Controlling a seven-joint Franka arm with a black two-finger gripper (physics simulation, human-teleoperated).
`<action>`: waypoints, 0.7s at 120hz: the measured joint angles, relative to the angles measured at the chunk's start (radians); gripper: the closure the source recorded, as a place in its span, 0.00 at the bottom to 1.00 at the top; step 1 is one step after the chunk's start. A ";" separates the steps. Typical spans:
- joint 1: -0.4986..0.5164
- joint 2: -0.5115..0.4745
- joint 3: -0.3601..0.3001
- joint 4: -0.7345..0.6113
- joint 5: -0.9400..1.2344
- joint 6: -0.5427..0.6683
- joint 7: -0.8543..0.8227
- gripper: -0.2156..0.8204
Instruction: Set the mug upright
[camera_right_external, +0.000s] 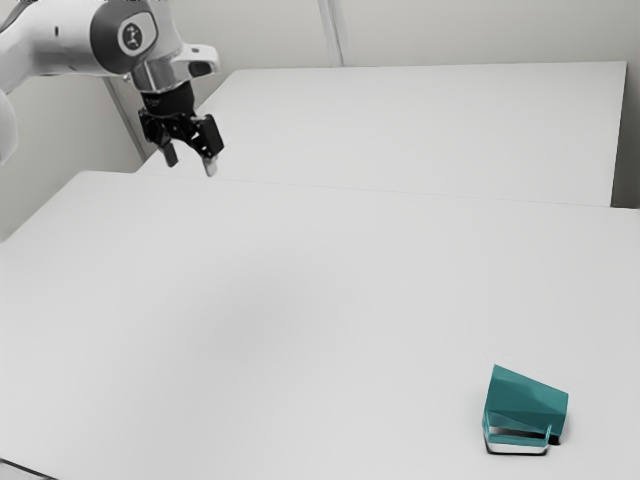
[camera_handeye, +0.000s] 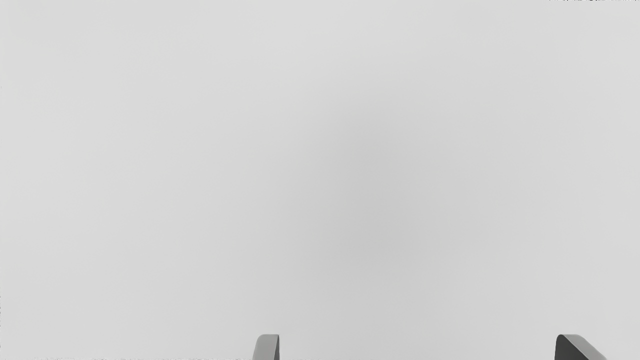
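Note:
High at the exterior view's upper left, my gripper (camera_right_external: 190, 167) hangs above the table, pointing down, its two fingers apart. In the wrist view the gripper (camera_handeye: 417, 347) is open, with bare tabletop between its fingertips. The teal mug (camera_right_external: 527, 405) lies tipped over on the table at the exterior view's lower right, a long way from my gripper. A handle-like part faces the exterior view's bottom edge; which way the mouth points I cannot tell.
The broad white table (camera_right_external: 280, 320) stretches under the arm and the mug. A second white surface (camera_right_external: 430, 130) lies beyond its far edge, with pale walls behind. A dark line crosses the exterior view's bottom left corner.

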 joint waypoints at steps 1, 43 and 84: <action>0.001 0.000 0.001 -0.002 0.000 0.002 -0.001 0.21; -0.162 -0.049 0.167 -0.158 -0.060 0.121 -0.032 0.21; -0.314 -0.169 0.262 -0.549 -0.325 0.505 -0.057 0.21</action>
